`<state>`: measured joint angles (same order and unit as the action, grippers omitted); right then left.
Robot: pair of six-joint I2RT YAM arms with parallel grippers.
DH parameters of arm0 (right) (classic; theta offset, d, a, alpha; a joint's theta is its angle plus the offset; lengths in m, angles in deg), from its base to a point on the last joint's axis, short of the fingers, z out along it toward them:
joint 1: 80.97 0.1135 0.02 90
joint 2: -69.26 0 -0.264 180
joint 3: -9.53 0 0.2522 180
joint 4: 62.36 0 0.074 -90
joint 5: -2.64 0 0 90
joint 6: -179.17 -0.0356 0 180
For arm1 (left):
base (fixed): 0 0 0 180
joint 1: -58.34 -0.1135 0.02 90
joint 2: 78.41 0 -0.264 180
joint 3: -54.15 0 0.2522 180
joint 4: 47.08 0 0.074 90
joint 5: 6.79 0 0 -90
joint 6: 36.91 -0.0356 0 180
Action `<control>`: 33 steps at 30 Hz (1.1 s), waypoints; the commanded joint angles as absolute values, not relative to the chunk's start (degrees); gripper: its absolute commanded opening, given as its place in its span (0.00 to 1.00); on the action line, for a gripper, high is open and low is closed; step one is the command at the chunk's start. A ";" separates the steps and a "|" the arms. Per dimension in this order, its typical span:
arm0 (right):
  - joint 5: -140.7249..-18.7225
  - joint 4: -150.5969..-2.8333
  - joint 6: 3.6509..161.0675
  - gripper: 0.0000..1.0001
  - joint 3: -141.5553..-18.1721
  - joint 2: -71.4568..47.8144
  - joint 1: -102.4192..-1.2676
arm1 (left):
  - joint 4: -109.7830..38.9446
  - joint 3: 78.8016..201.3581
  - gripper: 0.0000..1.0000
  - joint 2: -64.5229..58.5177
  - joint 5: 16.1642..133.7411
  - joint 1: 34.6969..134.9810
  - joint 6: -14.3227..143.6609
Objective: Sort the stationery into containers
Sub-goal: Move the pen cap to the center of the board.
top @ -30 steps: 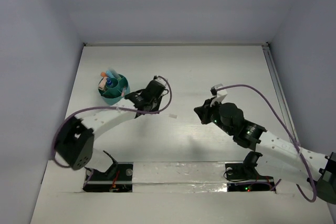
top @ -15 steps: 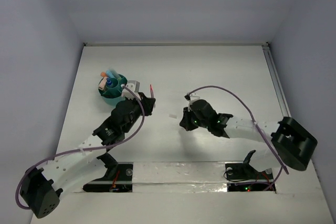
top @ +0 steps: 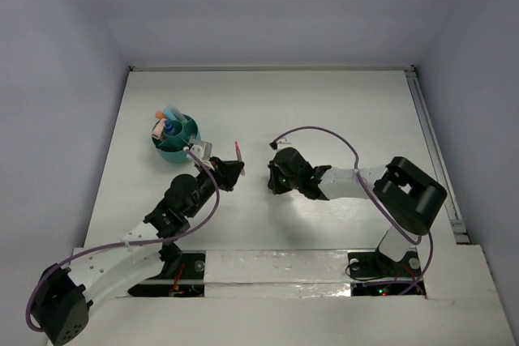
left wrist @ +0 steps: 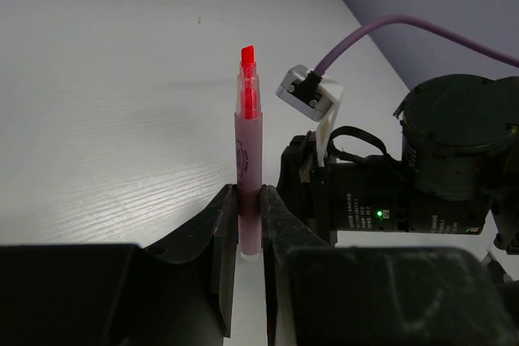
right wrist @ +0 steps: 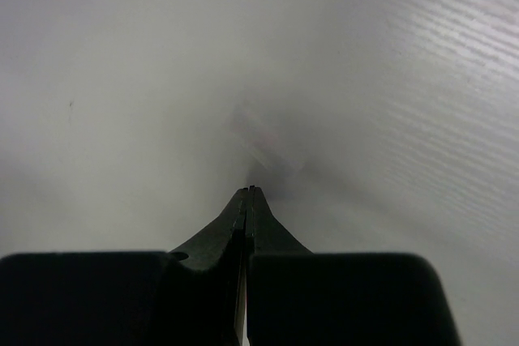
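My left gripper (top: 231,169) is shut on a pink highlighter (top: 238,151), which stands upright with its bare red tip up. In the left wrist view the highlighter (left wrist: 247,168) sits between the fingers of my left gripper (left wrist: 249,200). The teal pot (top: 176,137) stands just to the left of that gripper and a little behind it and holds a blue-capped tube and several pens (top: 168,124). My right gripper (top: 271,180) is low over the table just right of the highlighter. In the right wrist view my right gripper (right wrist: 247,194) is shut, with a small blurred pale piece (right wrist: 261,142) on the table just past its tips.
The right arm's wrist and its purple cable (left wrist: 405,184) are close beside the held highlighter. White walls close in the table on the left, back and right. The arm bases (top: 276,269) are at the near edge.
My left gripper has drawn back from the pot toward the near side, still holding the highlighter. My right gripper has moved left across the table to the small pale piece.
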<state>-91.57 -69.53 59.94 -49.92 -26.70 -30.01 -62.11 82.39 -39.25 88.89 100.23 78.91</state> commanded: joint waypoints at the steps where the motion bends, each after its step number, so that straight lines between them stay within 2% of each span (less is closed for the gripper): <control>1: -97.71 -68.38 61.22 0.00 -53.97 -29.17 -30.08 | -68.56 81.97 0.00 -38.42 86.73 100.09 77.26; 9: -101.51 -70.67 63.24 0.00 -56.70 -30.85 -32.28 | -69.53 82.15 0.00 -36.66 87.26 100.09 75.68; 22: -98.17 -68.82 65.53 0.00 -59.51 -33.22 -34.65 | -71.19 82.59 0.00 -33.06 87.70 100.09 75.77; 27: -99.23 -71.01 65.36 0.00 -59.24 -27.43 -34.65 | -70.85 82.59 0.00 -33.14 88.66 100.09 75.68; 30: -100.28 -75.04 67.54 0.17 -63.54 -29.77 -34.65 | -70.84 82.50 0.00 -34.11 89.63 100.09 75.68; 33: -102.74 -73.51 68.87 0.20 -69.26 -33.82 -35.70 | -69.97 82.50 0.00 -34.90 90.33 100.09 75.50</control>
<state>-99.88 -75.30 66.39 -63.63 -31.56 -34.91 -67.36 82.39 -33.29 89.10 100.23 76.22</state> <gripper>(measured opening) 0.198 0.098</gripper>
